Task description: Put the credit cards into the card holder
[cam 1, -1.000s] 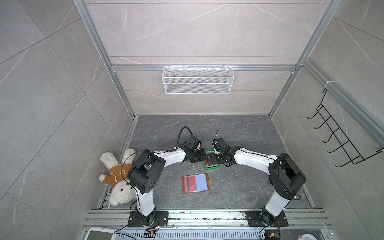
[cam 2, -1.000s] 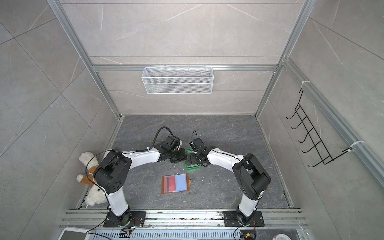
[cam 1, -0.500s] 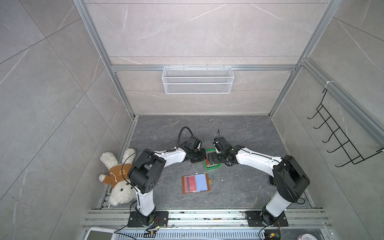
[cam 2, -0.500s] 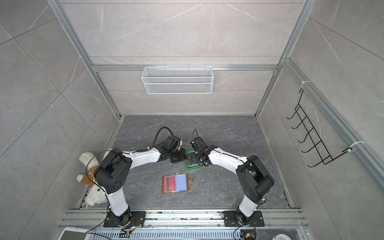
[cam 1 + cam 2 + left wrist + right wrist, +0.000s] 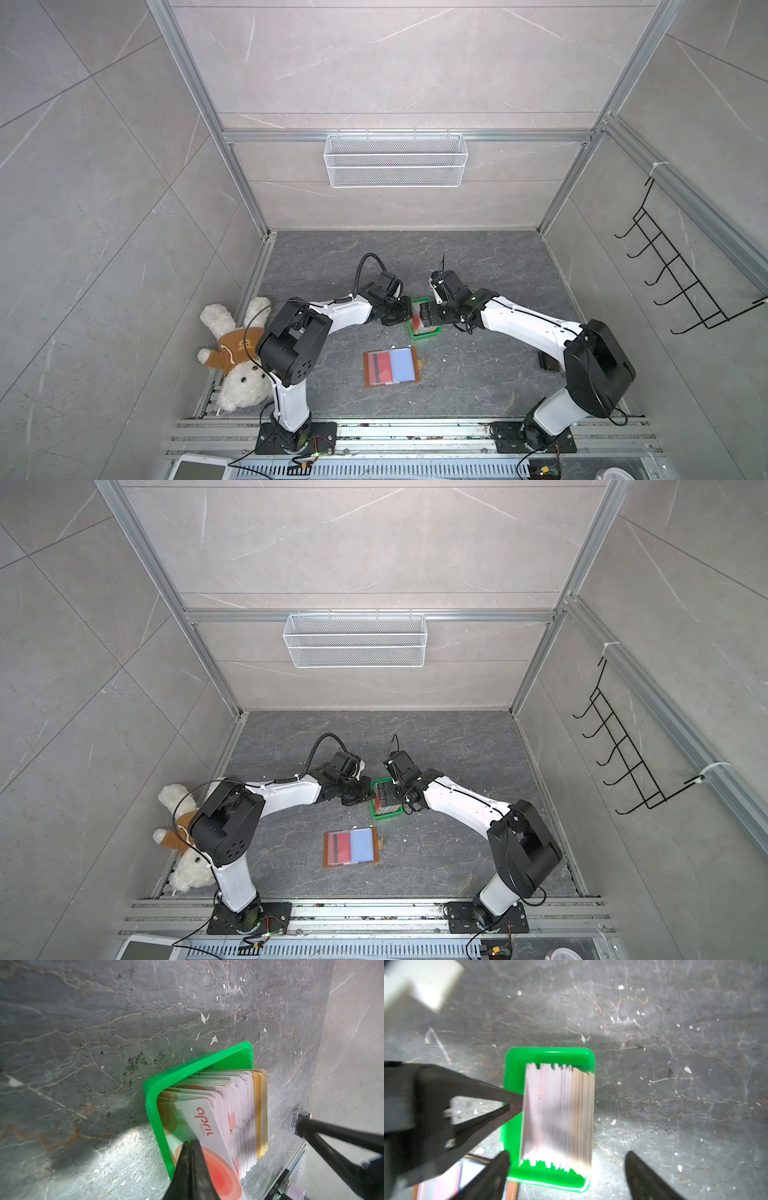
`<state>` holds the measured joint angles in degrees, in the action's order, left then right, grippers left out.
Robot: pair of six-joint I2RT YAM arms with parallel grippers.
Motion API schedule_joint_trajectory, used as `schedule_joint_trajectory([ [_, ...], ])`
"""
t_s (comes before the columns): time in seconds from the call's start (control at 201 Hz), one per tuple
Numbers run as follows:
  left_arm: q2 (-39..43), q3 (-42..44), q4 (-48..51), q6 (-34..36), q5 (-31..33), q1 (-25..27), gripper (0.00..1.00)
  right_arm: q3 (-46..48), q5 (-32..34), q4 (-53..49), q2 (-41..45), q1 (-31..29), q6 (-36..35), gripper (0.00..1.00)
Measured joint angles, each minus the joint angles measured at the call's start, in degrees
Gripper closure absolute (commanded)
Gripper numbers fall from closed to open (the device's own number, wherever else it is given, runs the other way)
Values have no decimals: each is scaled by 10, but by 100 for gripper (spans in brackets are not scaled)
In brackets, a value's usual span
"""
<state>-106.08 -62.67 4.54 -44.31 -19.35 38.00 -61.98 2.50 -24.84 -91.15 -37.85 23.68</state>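
- Left gripper (image 5: 190,1144), pinched shut, tips on the front card (image 5: 207,1118).
- Credit cards (image 5: 556,1115) stand in the green tray (image 5: 548,1054); card holder (image 5: 390,366) lies open nearby.
- Right gripper (image 5: 568,1155), still wide, has started narrowing astride the stack: extraction looks imminent.

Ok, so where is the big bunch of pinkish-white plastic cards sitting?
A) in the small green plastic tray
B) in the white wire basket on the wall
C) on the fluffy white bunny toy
A: the stack of pinkish-white plastic cards stands on edge inside the small green plastic tray, as both wrist views show up close.
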Motion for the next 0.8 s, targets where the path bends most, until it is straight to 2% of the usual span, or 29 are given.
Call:
schedule_joint_trajectory([
  [0.134, -1, 0, -3, 0, -3, 0, 100, 0, -39, 4, 14, 0, 19, 55],
  [0.259, -2, 0, -3, -1, -3, 0, 100, 0, -71, 11, 9, 0, 31, 67],
  [0.797, -2, 0, -4, -1, -5, 0, 100, 0, -110, 29, -43, 0, 40, 81],
])
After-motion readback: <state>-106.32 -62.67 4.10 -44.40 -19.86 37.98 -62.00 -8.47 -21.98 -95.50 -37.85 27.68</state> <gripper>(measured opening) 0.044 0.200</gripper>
